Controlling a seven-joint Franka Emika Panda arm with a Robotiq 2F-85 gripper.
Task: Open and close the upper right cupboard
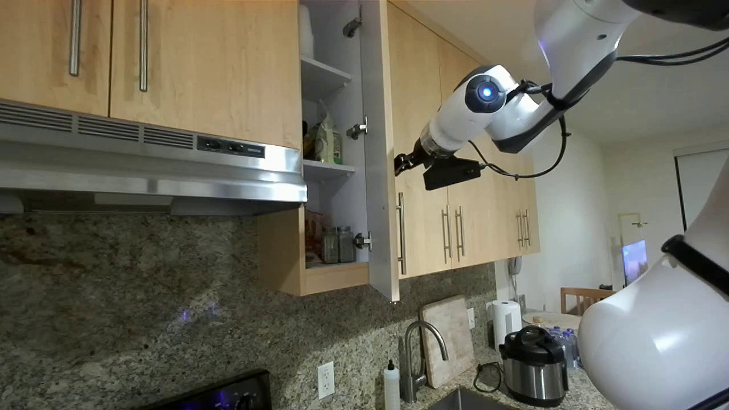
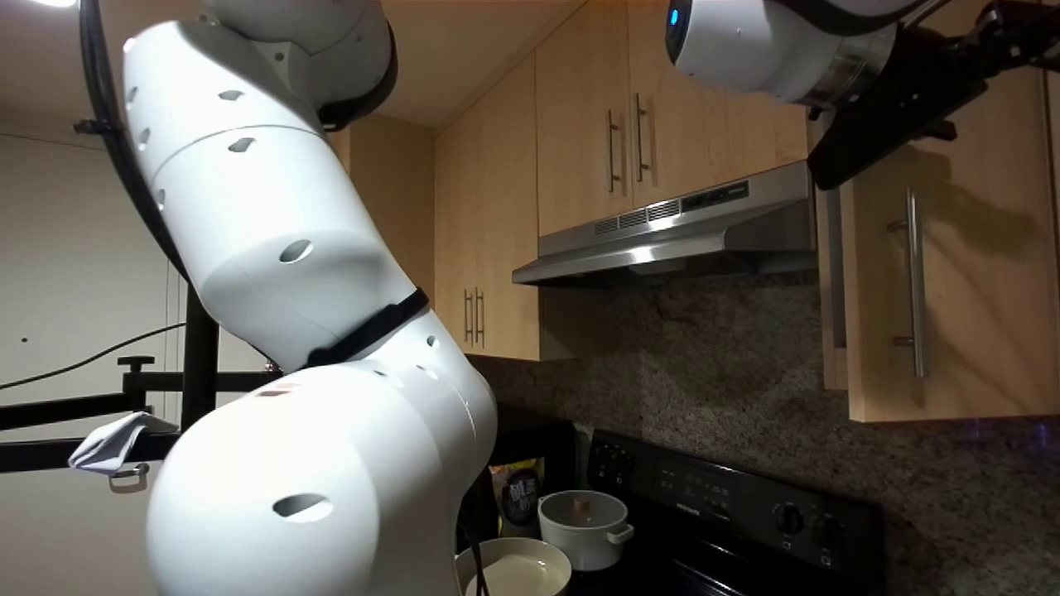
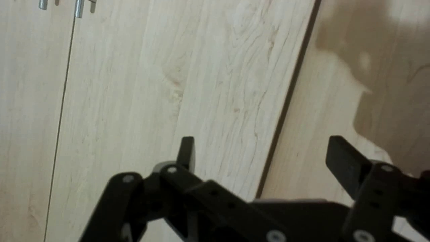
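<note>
The upper right cupboard [image 1: 335, 91] stands open in an exterior view, with white shelves inside. Its door [image 1: 378, 142] is swung out and seen nearly edge-on. Its light-wood outer face [image 2: 985, 348] and slim bar handle [image 2: 915, 281] show in an exterior view. My gripper [image 1: 401, 163] is on the outer side of this door, above the handle, close to its free edge; I cannot tell if it touches. It is partly cut off in an exterior view [image 2: 1045, 45]. In the wrist view the gripper [image 3: 261, 144] has spread fingers with nothing between them, before light-wood panels.
Further light-wood doors with paired handles [image 1: 453, 230] are right of the open door. The range hood [image 1: 245, 171] and its cabinet [image 1: 211, 68] are left. Below are a faucet [image 1: 421, 336], a pressure cooker [image 1: 535, 364] and a cutting board [image 1: 450, 341]. Pots [image 2: 584, 530] stand by the stove.
</note>
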